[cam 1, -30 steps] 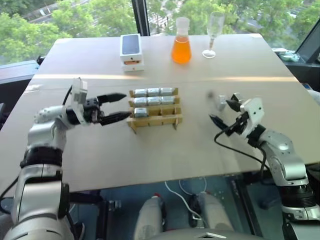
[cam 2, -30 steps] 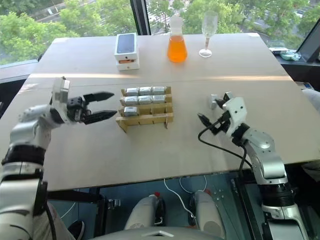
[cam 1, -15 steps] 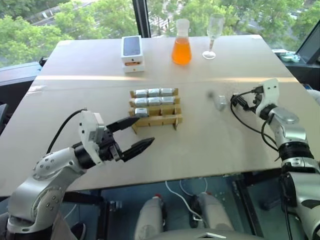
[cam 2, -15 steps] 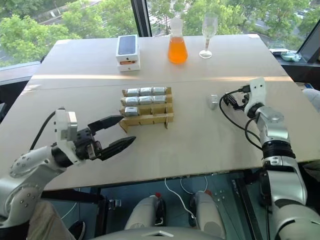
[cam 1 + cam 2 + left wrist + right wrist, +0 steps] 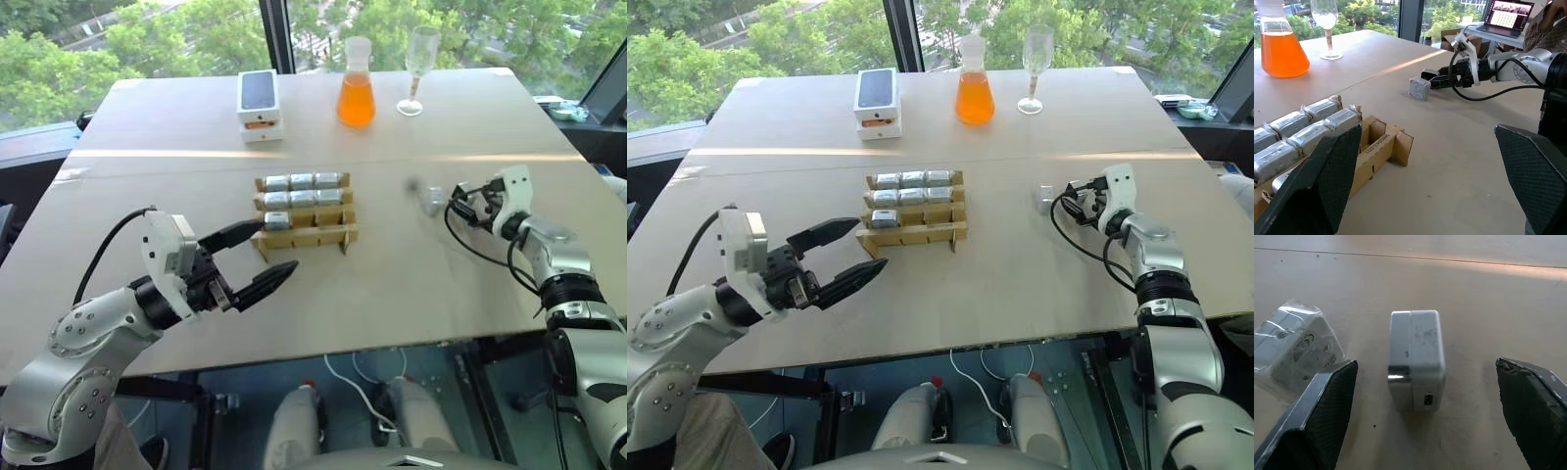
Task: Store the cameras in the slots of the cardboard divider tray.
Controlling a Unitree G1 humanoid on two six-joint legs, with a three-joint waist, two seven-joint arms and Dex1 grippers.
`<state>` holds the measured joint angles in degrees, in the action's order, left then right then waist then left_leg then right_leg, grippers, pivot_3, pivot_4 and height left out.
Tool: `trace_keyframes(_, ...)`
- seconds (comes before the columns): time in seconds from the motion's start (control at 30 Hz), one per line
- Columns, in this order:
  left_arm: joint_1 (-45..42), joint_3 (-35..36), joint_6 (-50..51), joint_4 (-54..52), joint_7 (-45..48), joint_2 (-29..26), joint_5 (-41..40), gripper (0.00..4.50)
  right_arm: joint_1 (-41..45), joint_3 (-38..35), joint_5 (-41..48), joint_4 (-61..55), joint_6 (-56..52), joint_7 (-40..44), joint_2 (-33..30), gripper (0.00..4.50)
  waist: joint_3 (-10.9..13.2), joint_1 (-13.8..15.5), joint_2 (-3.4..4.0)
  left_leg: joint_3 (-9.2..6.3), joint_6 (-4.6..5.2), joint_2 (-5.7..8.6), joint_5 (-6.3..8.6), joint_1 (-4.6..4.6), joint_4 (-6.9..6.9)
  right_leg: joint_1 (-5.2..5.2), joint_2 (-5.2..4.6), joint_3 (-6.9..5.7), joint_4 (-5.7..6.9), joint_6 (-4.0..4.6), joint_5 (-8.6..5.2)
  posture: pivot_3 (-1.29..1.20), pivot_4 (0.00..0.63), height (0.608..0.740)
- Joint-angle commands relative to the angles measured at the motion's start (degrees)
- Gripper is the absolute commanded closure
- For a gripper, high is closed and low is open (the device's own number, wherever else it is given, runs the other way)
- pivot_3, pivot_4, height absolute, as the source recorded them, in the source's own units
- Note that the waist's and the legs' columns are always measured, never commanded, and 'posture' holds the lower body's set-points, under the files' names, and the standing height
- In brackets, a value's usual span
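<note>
The cardboard divider tray (image 5: 315, 236) stands mid-table. Silver cameras (image 5: 302, 181) fill its far and middle rows, and one more lies in the near left slot (image 5: 277, 219). A loose silver camera (image 5: 1415, 357) lies on the table to the tray's right, also seen in the left eye view (image 5: 432, 202). My right gripper (image 5: 458, 204) is open just beside it, one finger (image 5: 1308, 426) on each side, not touching. A clear-wrapped camera (image 5: 1293, 345) lies close by. My left gripper (image 5: 271, 251) is open and empty, near the tray's front left corner.
At the far side stand a white phone box (image 5: 259, 103), a flask of orange liquid (image 5: 356, 83) and a wine glass (image 5: 419, 64). A black cable (image 5: 470, 245) loops off my right wrist. Past the table's right end sits a laptop (image 5: 1508, 13).
My left gripper has drawn back from the tray's left side toward the near edge. My right gripper has moved forward to the loose camera and now brackets it.
</note>
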<state>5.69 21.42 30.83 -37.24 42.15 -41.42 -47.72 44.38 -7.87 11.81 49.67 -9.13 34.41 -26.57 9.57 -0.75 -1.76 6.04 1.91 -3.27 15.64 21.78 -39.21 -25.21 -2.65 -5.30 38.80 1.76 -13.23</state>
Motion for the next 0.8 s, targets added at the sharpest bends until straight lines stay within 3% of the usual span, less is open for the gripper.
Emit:
trace_keyframes(0.03,-0.9,0.0,-1.0,0.1,0.3,-0.3,0.5,0.00,0.7,-1.8,0.6,-1.6,1.9,-0.1,-0.6,1.34,0.0,0.0,0.01,0.00,0.00,0.00,0.00,0.00,0.00,0.00,0.00,0.00,0.00,0.00,0.00,0.00,0.150,0.740)
trace_keyframes(0.2,-0.1,-0.1,-2.1,1.5,1.3,0.1,2.3,0.00,0.2,-1.8,0.6,-2.7,3.2,1.1,-1.1,3.69,0.0,0.0,0.05,0.00,0.00,0.00,0.00,0.01,0.02,-0.01,0.00,0.00,-0.01,-0.01,-0.01,0.00,0.150,0.740)
trace_keyframes(0.37,2.0,1.4,-2.9,1.3,1.7,0.5,2.5,0.00,2.2,-0.6,1.7,-6.2,7.0,9.2,-1.4,3.75,0.2,-0.1,0.25,0.01,0.01,0.00,0.01,0.03,0.04,-0.04,0.00,0.01,-0.05,-0.01,-0.01,0.00,0.150,0.740)
trace_keyframes(0.57,6.5,3.3,-3.4,-0.7,-1.2,2.9,3.2,0.00,11.0,7.5,3.8,-13.6,10.0,31.1,3.7,3.75,0.3,-1.2,0.50,0.13,0.06,-0.07,0.04,0.07,0.15,-0.23,0.08,0.14,0.00,-0.03,-0.01,0.00,0.150,0.740)
trace_keyframes(0.8,15.1,2.3,-5.4,-7.3,-5.9,8.5,5.1,0.00,17.8,16.6,-1.6,-3.1,22.2,42.1,13.4,3.75,0.3,-0.8,0.46,0.07,0.03,-0.22,0.03,0.13,0.34,-0.24,0.09,-0.05,-0.13,0.03,0.01,0.00,0.150,0.740)
